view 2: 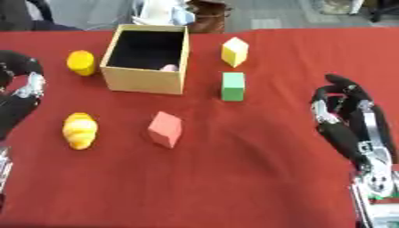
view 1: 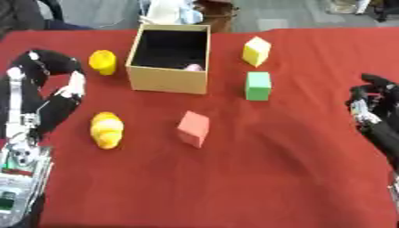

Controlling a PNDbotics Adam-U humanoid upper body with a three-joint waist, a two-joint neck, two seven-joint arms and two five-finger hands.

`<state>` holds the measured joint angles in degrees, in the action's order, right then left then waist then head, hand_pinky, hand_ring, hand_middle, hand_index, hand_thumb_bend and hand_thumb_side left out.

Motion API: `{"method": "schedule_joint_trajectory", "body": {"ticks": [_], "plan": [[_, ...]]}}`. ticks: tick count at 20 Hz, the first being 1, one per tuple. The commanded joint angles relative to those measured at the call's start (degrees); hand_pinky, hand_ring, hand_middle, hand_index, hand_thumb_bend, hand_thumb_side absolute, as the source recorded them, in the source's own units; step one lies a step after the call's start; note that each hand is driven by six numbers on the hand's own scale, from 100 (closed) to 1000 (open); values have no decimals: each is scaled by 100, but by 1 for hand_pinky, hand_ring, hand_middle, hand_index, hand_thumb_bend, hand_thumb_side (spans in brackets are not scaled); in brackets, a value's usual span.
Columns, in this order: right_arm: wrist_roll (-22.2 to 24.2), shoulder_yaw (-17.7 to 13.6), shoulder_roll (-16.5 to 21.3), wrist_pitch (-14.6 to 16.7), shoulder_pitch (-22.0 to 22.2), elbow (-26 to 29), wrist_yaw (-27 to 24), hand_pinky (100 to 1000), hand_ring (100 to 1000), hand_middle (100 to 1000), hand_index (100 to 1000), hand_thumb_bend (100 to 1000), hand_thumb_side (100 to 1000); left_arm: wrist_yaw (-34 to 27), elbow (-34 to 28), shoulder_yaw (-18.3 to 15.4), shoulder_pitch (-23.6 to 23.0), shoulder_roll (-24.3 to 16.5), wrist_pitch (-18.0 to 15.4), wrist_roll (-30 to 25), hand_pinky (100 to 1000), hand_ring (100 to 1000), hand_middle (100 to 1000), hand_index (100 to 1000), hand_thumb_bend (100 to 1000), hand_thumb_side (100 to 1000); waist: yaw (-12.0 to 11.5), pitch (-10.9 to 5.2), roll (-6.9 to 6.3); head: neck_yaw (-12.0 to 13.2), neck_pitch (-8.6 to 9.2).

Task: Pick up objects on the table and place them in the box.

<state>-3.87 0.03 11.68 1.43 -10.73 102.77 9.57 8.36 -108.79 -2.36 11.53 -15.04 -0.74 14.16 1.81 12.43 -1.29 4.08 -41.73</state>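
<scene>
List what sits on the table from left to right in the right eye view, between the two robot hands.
Yellow bun → yellow round piece → cardboard box → pink block → green block. The yellow block overlaps the green one sideways, so it is left out.

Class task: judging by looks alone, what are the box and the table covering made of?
Box: probably cardboard, matte tan, with thin straight walls and a dark inside.
Table covering: looks like red cloth, dull with no shine and faint soft creases; the exact fabric cannot be told.
</scene>
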Motion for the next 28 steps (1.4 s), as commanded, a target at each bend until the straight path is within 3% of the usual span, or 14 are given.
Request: {"method": "schedule_joint_trajectory", "body": {"ticks": [1, 6, 9, 18, 22, 26, 28], "plan": [[-14, -30, 50, 4, -47, 54, 38, 609, 596, 638, 826, 100, 421, 31, -65, -18, 33, -69, -6, -32, 660, 570, 540, 553, 213, 100, 10, -115, -3, 7, -9], [-7, -30, 50, 5, -41, 52, 43, 609, 597, 638, 826, 100, 422, 142, -74, -12, 22, -177, 40, -200, 668, 582, 555, 624, 261, 100, 23, -121, -17, -11, 12], [-11, -36, 53, 2, -36, 50, 45, 609, 596, 639, 826, 100, 423, 345, -100, 12, -10, -461, 121, -509, 674, 586, 561, 667, 290, 100, 38, -126, -30, -21, 26], [16, -34, 103, -7, -3, 38, 69, 610, 597, 640, 827, 100, 429, 1119, -230, 280, -229, -2205, 402, -1757, 703, 611, 604, 779, 421, 100, 47, -153, -143, -104, 71], [24, -33, 128, -7, 12, 34, 79, 610, 597, 640, 827, 100, 429, 1291, -114, 462, -251, -2927, 470, -2302, 706, 619, 619, 785, 448, 100, 44, -178, -173, -149, 79], [34, -27, 135, -6, 20, 31, 81, 610, 598, 640, 827, 100, 430, 1331, -6, 582, -198, -3241, 473, -2587, 708, 625, 630, 787, 476, 100, 45, -191, -187, -162, 81], [51, -13, 145, -4, 22, 27, 81, 610, 597, 640, 827, 100, 430, 1327, 138, 851, -54, -3636, 449, -2934, 709, 628, 634, 788, 478, 100, 57, -207, -199, -168, 75]]}}
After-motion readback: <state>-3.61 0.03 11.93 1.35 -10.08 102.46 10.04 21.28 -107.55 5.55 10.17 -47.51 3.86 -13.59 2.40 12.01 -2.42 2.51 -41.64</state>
